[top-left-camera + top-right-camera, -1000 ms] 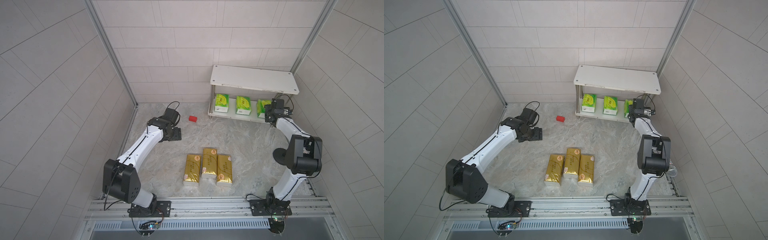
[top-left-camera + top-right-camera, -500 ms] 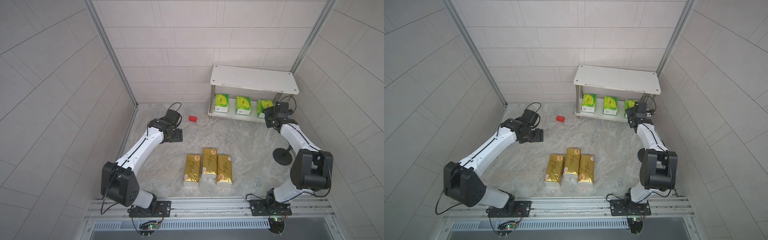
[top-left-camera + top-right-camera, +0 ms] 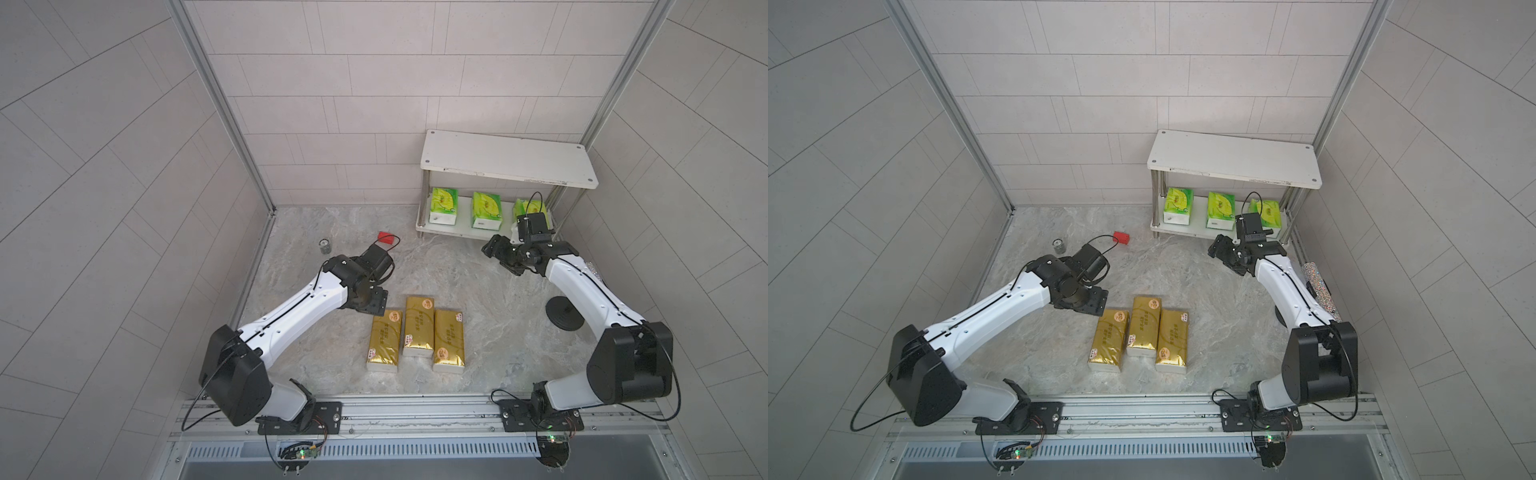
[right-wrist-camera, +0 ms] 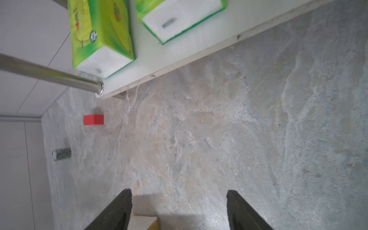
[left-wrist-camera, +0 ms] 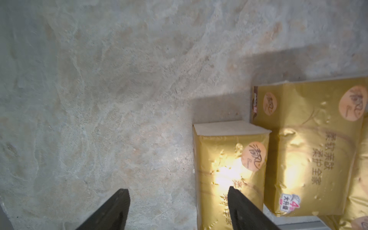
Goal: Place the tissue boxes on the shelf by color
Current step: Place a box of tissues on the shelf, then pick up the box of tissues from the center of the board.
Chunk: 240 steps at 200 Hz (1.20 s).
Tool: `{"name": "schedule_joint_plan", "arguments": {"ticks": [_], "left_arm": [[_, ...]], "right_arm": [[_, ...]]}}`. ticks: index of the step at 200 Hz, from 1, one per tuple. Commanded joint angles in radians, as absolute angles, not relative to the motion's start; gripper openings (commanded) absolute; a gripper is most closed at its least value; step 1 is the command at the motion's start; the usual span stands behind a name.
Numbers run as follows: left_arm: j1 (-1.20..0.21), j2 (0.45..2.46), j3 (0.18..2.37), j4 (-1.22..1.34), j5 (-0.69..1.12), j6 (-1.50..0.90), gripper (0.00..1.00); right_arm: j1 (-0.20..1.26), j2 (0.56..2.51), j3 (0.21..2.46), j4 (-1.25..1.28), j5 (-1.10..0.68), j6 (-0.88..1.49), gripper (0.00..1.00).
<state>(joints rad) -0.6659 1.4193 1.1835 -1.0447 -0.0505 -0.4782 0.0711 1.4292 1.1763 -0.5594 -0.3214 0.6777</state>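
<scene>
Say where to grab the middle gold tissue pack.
Best take the middle gold tissue pack at its far end, which juts past the neighbouring gold packs, leaving both long sides free. Come straight down, left claw across its width; elsewhere the neighbours hug it.

In both top views the right arm (image 3: 582, 291)'s wrist camera (image 3: 536, 226) covers the lower part of the third green pack (image 3: 523, 206). That arm also hides part of a black disc (image 3: 563, 316). A small grey cylinder (image 3: 324, 246) by the wall is too small to identify. In the left wrist view the third gold pack (image 5: 360, 199) is a sliver at the frame's edge. The right wrist view catches a lone pack corner (image 4: 146, 223), white with a gold edge (which pack cannot be told).
</scene>
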Motion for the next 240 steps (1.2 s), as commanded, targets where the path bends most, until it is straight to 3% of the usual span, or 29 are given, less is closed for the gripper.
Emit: {"name": "schedule_joint_plan", "arguments": {"ticks": [1, 50, 58, 99, 171, 240], "left_arm": [[-0.708, 1.395, 1.122, -1.080, 0.005, -0.535, 0.86], [-0.801, 1.388, 1.074, -1.002, 0.054, -0.606, 0.92], [-0.815, 1.395, 1.076, -0.999, 0.048, -0.610, 1.00], [-0.854, 1.438, 1.049, -0.950, 0.031, -0.646, 1.00], [-0.862, 1.498, 0.977, -0.841, 0.003, -0.668, 1.00], [-0.792, 1.587, 1.076, -0.803, -0.090, -0.489, 0.76]], "right_arm": [[0.129, 1.377, 1.128, -0.625, -0.392, 0.524, 0.79], [0.210, 1.344, 0.971, -0.514, -0.397, 0.579, 0.79], [0.228, 1.340, 0.955, -0.503, -0.394, 0.587, 0.79], [0.324, 1.328, 0.941, -0.528, -0.339, 0.571, 0.79], [0.329, 1.316, 0.922, -0.538, -0.329, 0.591, 0.79], [0.330, 1.314, 0.933, -0.547, -0.322, 0.605, 0.79]]}}
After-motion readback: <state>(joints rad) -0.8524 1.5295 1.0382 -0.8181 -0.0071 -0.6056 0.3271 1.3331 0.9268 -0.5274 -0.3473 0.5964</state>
